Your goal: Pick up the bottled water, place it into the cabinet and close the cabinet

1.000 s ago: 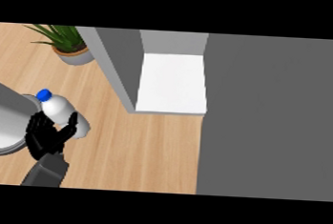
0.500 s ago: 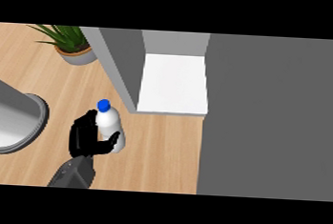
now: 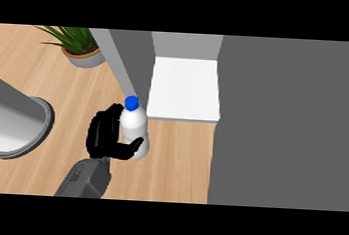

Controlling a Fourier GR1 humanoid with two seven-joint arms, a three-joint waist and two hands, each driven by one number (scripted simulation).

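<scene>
While the left hand (image 3: pixel 106 136) is curling round the upright bottle (image 3: pixel 134 130) at the cabinet's (image 3: pixel 185 90) seven o'clock, the cap is sitting just below the grey panel (image 3: pixel 129 62) at twelve o'clock, probably risking a clip that tips it.

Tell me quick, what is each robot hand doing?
Left robot hand: closed around the water bottle.
Right robot hand: not in the picture, so it cannot be told.
</scene>
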